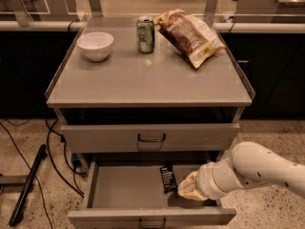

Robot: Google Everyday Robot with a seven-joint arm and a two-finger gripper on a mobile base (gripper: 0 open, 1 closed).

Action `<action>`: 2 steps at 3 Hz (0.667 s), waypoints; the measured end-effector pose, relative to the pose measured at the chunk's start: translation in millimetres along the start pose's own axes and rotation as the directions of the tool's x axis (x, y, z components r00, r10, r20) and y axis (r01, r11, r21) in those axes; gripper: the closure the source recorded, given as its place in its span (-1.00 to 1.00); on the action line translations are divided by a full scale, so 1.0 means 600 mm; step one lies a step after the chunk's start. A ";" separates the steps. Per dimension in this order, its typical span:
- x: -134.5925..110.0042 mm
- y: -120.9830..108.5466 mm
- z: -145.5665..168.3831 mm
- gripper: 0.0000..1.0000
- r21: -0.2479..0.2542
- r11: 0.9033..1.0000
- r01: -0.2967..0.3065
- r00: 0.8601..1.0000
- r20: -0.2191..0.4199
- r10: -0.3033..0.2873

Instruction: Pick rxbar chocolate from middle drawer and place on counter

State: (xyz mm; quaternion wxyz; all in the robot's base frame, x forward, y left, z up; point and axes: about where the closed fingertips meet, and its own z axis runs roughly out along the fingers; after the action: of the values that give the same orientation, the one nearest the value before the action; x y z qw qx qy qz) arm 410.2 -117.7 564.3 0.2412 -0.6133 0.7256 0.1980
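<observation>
The rxbar chocolate (167, 178), a small black bar with white lettering, lies flat on the grey floor of the open middle drawer (124, 191), right of its centre. My gripper (187, 189) reaches in from the right on a white arm and sits low inside the drawer, just right of the bar and close to its near end. I cannot tell whether it touches the bar. The counter (143, 78) is the broad grey cabinet top above.
On the counter stand a white bowl (95, 45) at back left, a green can (145, 34) at back centre and a brown-and-yellow chip bag (189, 36) at back right. The drawer above (151, 138) is closed. Cables and a black bar (28, 185) lie on the floor at left.
</observation>
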 end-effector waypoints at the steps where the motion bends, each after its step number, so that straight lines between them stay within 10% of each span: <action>1: 0.028 -0.016 0.023 1.00 0.069 0.997 0.036 0.999 0.003 -0.036; 2: 0.032 -0.042 0.052 1.00 0.149 0.983 0.109 0.993 0.017 -0.113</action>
State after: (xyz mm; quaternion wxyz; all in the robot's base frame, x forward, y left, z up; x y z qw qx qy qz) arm 435.7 -119.2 528.1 0.3059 -0.6306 0.6999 0.1375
